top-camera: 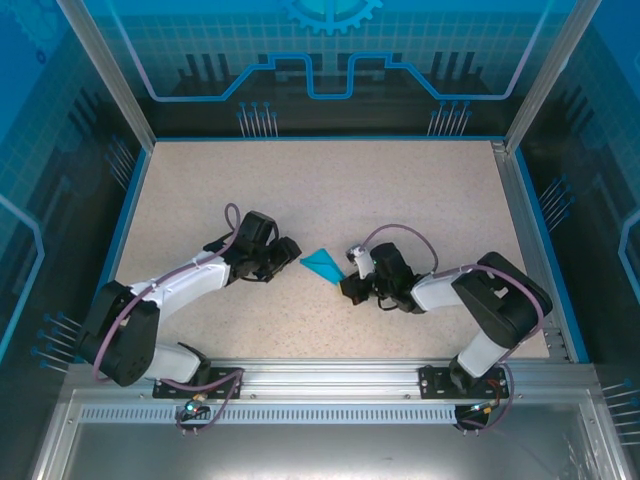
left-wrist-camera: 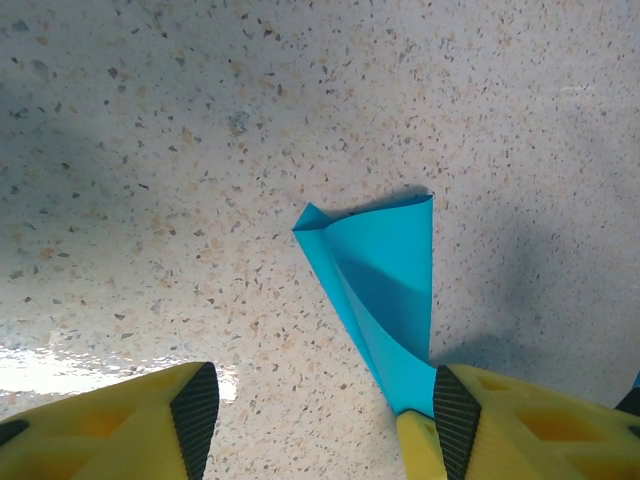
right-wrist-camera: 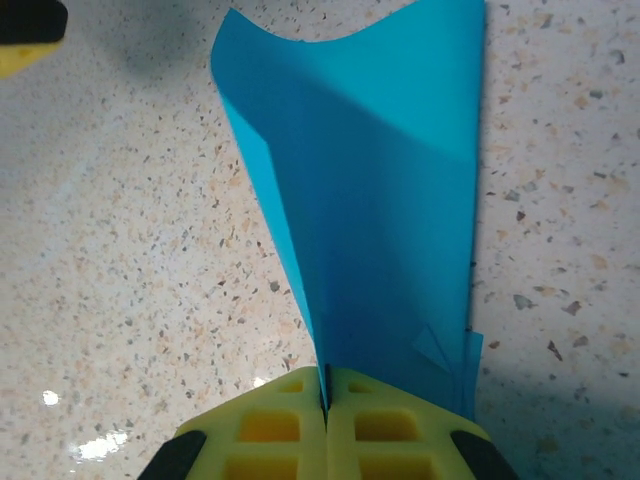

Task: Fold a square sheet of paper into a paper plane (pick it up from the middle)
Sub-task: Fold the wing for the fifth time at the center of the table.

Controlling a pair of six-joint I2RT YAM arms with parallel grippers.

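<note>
The square sheet of paper (top-camera: pixel 322 264) is teal-blue and folded into a long narrow triangle, a paper plane shape, near the table's middle. My right gripper (right-wrist-camera: pixel 326 400) is shut on its narrow end, and the wide end (right-wrist-camera: pixel 350 120) fans away from the fingers just above the table. My left gripper (left-wrist-camera: pixel 325 420) stands open just left of the paper (left-wrist-camera: pixel 385 280). Its right pad (left-wrist-camera: pixel 455 420) sits beside the paper's narrow end; its left pad (left-wrist-camera: pixel 195 412) is over bare table. In the top view the left gripper (top-camera: pixel 288 250) and the right gripper (top-camera: pixel 350 274) flank the paper.
The speckled tabletop (top-camera: pixel 330 190) is bordered by blue-lit enclosure walls (top-camera: pixel 320 80) and a metal rail (top-camera: pixel 330 375) at the near edge where both arm bases are bolted. One finger of the left gripper (right-wrist-camera: pixel 30 30) shows at the top left of the right wrist view.
</note>
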